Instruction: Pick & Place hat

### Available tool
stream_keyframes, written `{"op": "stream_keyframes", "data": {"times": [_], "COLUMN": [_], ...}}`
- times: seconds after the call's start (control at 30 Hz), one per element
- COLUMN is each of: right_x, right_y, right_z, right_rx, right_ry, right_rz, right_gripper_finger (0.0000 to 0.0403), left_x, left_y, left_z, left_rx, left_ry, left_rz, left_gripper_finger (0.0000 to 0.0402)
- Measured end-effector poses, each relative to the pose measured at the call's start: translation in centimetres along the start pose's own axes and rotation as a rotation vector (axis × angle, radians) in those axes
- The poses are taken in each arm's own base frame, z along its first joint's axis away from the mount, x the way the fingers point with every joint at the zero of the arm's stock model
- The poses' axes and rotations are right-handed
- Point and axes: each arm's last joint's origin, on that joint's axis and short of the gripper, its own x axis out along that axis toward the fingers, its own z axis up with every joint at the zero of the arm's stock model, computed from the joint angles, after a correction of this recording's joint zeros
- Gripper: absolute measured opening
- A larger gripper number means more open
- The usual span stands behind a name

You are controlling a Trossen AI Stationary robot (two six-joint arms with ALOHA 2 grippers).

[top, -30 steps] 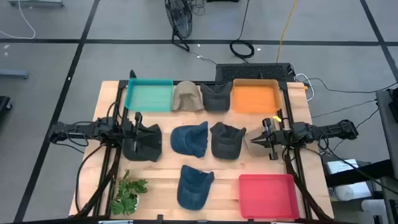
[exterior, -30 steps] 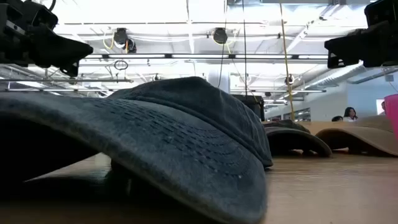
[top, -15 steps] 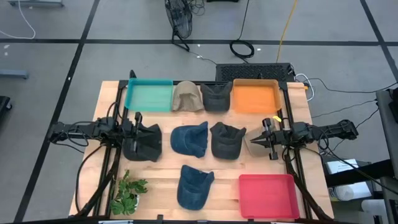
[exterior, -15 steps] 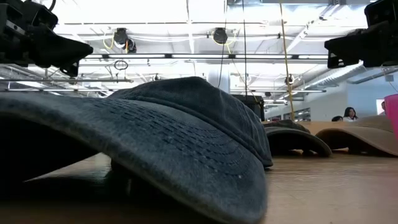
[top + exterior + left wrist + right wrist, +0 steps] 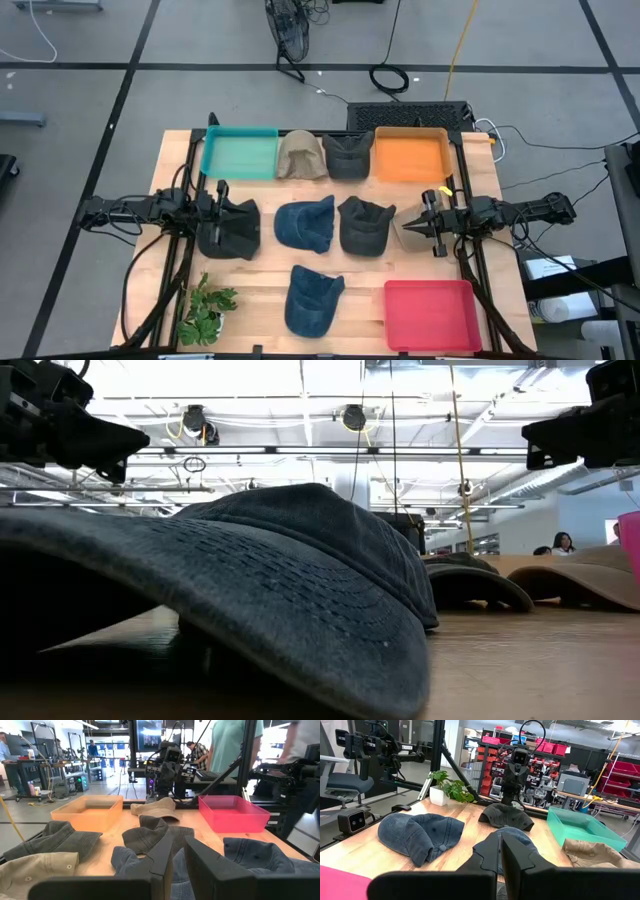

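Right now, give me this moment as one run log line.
left claw: at black hat | right claw: shut, above tan hat

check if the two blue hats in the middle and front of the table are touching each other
Apart. The high view shows a strip of bare wood between the middle blue hat and the front blue hat; their edges do not meet.
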Motion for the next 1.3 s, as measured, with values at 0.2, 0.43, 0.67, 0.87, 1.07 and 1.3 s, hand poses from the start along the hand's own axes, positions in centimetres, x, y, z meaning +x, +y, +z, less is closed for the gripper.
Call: {"op": "stream_keyframes", "data": {"times": [0.2, 0.43, 0.67, 0.87, 1.07, 1.3], "right_x": [0.0, 0.0, 0.0, 0.0, -0.01, -0.04], "right_y": [0.0, 0.0, 0.0, -0.02, -0.12, -0.44], "right_z": [0.0, 0.0, 0.0, 0.04, 0.52, 0.63], "right_rx": [0.0, 0.0, 0.0, -0.007, 0.001, 0.124], "right_ry": [0.0, 0.0, 0.0, -0.004, -0.053, -0.06], "right_rz": [0.0, 0.0, 0.0, -0.003, -0.016, -0.115], "right_gripper_finger": [0.0, 0.0, 0.0, 0.0, 0.0, 0.0], "left_x": [0.0, 0.0, 0.0, 0.0, 0.0, 0.0], "left_y": [0.0, 0.0, 0.0, 0.0, 0.0, 0.0], "left_z": [0.0, 0.01, 0.0, 0.0, 0.0, 0.0], "left_rx": [0.0, 0.0, 0.0, 0.0, 0.0, 0.0], "left_ry": [0.0, 0.0, 0.0, 0.0, 0.0, 0.0], "left_rz": [0.0, 0.0, 0.0, 0.0, 0.0, 0.0], "left_gripper_finger": [0.0058, 0.0058, 0.0058, 0.0058, 0.0058, 0.0058]}}
